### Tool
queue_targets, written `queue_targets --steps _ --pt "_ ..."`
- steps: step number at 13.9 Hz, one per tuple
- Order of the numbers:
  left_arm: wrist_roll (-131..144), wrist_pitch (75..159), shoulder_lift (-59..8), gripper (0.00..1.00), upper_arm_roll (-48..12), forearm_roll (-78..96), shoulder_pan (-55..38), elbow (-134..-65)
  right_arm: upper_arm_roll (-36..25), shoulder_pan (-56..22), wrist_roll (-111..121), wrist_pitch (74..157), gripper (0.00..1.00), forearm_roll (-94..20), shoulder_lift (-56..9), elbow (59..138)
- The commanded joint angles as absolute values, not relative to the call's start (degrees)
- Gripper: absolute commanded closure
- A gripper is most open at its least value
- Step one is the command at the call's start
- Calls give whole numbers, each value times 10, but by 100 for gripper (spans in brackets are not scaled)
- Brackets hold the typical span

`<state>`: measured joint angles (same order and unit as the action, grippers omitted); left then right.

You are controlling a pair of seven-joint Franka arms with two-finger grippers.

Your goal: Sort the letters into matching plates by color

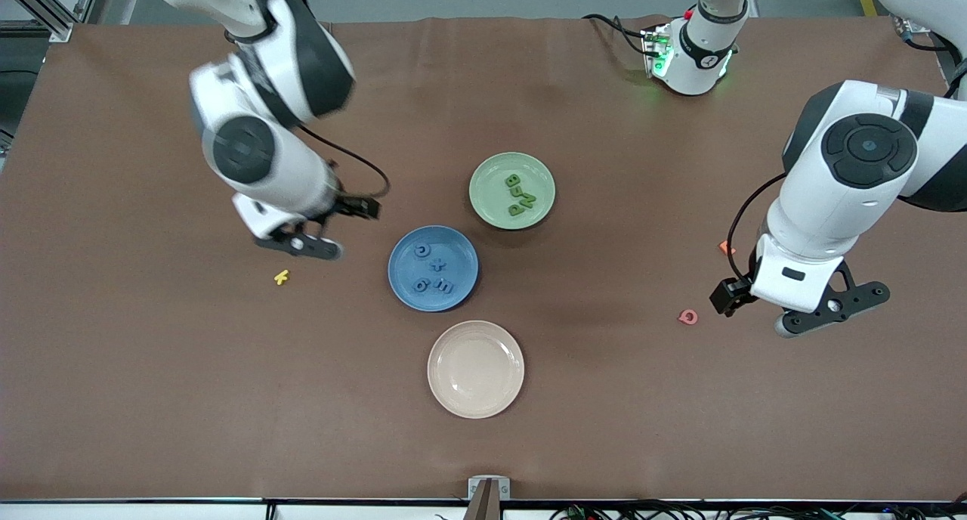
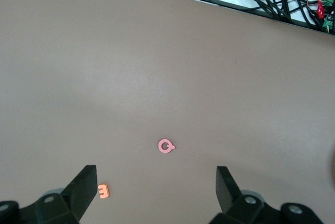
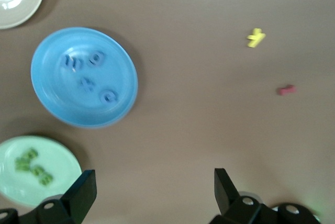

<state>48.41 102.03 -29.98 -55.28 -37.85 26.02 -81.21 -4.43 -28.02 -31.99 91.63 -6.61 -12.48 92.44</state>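
With four blue letters (image 1: 432, 272) sitting in blue plate (image 1: 400, 286) and four green letters (image 1: 518, 195) in pale green plate (image 1: 491, 176), sorting looks done or v. close to it. No blue or green pieces seen loose on surface (image 1: 151, 399). Blue plate near table centre; green plate just beside it, farther from front cam, toward left arm's end. Cream plate (image 1: 453, 391) nearer front cam than blue one, nothing in it.

Other colours only outside plates: yellow piece (image 1: 281, 277) toward right arm's end, pink ring-shaped piece (image 1: 687, 317) and small orange piece (image 1: 726, 248) toward left arm's end, plus small red piece (image 3: 286, 90) in right wrist view. None belong to either plate, so prob. nothing left to move.

Right end effector (image 1: 298, 242) over bare surface between yellow piece and blue plate, fingers spread wide, holding nothing. Left end effector (image 1: 827, 308) over surface near pink piece, also wide apart and w/o load; left arm appears to wait.
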Motion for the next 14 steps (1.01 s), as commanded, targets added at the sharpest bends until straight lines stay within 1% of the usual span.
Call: queue_targets --steps 1,2,3,4,5,6,7,9,12,13,14 --pt "430 1007 -285 0 -516 -343 240 -796 -39 -221 -218 893 1 -65 -24 1003" --pt "398 1007 -247 0 -451 -304 204 -797 -40 -198 -184 883 1 -64 -1 1012" --pt "361 1007 -216 0 -367 -244 153 -797 -40 -167 -149 876 1 -58 17 1016" --pt "334 1007 -185 0 -297 -190 110 -799 -40 -146 -110 871 1 -44 27 1015" --pt "306 1006 -160 0 -237 -145 80 -802 -40 -123 -69 870 1 -29 36 1015" --pt "272 994 -142 0 -196 -116 60 -805 -40 -100 -36 870 1 -25 40 1011" --pt "249 972 -129 0 -166 -101 42 -806 -40 -78 -16 871 1 -24 40 1004" --pt "209 934 -98 0 -86 -56 1 -812 -40 -52 27 873 1 -8 34 963" --pt "168 915 -30 0 -32 -18 -22 -868 -40 -22 89 872 0 -3 18 901" --pt "164 912 -12 0 -20 -15 -32 -884 -40 -19 85 870 0 -2 12 881" --pt "164 906 5 0 -21 -14 -30 -898 -40 -17 84 872 0 -4 11 872"
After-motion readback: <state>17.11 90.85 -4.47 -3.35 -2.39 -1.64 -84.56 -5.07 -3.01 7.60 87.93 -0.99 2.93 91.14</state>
